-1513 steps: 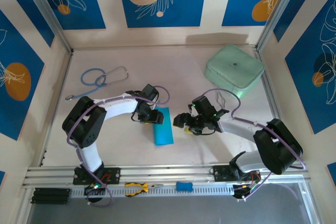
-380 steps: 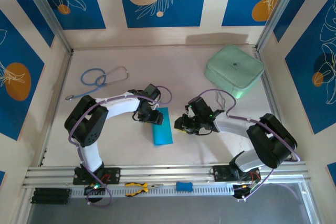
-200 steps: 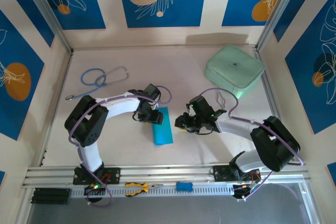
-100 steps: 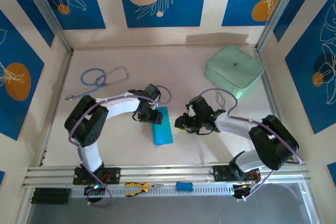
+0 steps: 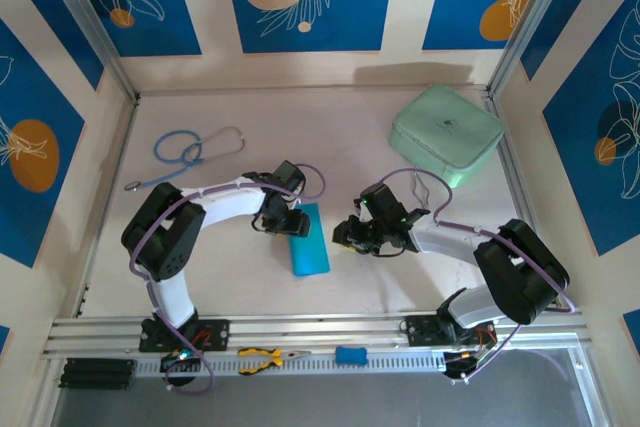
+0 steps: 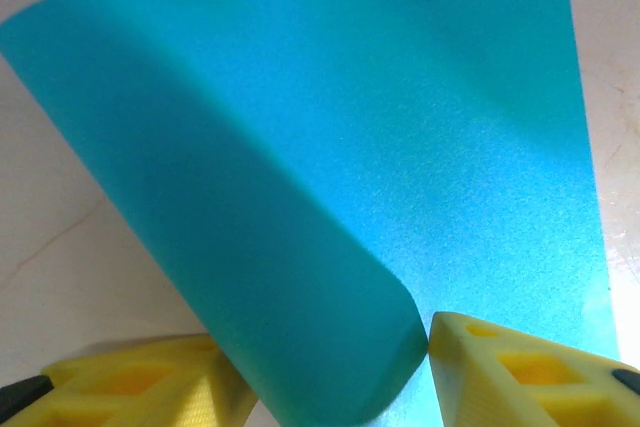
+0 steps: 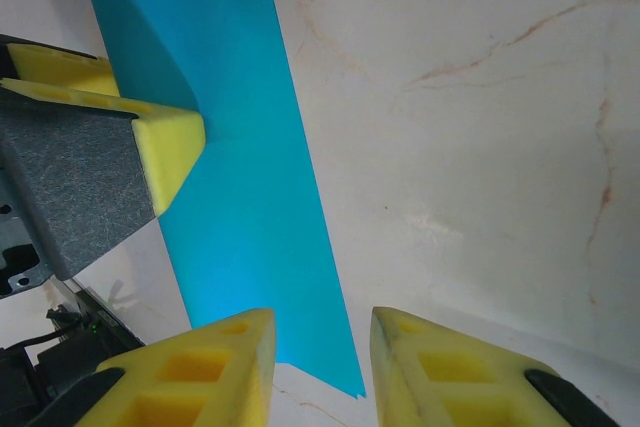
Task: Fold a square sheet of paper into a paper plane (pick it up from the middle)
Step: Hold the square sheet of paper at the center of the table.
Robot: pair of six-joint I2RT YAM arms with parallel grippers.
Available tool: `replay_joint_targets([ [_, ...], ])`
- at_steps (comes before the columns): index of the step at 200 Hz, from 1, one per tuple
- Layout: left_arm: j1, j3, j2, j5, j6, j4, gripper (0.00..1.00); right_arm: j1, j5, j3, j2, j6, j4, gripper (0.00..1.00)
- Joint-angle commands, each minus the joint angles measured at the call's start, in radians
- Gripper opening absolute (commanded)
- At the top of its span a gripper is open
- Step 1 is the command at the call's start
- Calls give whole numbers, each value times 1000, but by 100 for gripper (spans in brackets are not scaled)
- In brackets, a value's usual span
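The square sheet of paper (image 5: 312, 247) lies on the table as a narrow cyan rectangle, folded over. My left gripper (image 5: 287, 222) is at its upper left edge. In the left wrist view a rounded, raised fold of the paper (image 6: 400, 127) sits between the yellow fingers (image 6: 520, 372) of the left gripper (image 6: 330, 382), which touch it on both sides. My right gripper (image 5: 348, 234) hovers just right of the sheet. Seen from the right wrist, the right gripper (image 7: 320, 332) is open above the paper's (image 7: 250, 197) near right corner, with nothing between its fingers.
A mint-green case (image 5: 446, 134) stands at the back right. A blue-tubed stethoscope (image 5: 190, 152) lies at the back left. Yellow-handled pliers (image 5: 265, 358) and a small blue block (image 5: 350, 355) rest on the front rail. Bare table surrounds the paper.
The right gripper has partly closed. The left gripper and the paper have stayed in place.
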Motion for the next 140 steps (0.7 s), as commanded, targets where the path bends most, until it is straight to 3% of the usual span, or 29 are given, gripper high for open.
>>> replay_joint_targets([
  [1, 22, -57, 85, -132, 19, -3, 57, 6, -15, 6, 6, 6, -4, 32],
  [53, 21, -57, 93, -132, 25, -3, 57, 18, -40, 23, 29, -18, 15, 29],
  [87, 21, -56, 94, -133, 20, -2, 57, 38, -41, 52, 69, -30, 27, 13],
  [140, 21, -54, 85, -107, 54, 8, 54, 43, -19, 54, 69, -24, 14, 14],
])
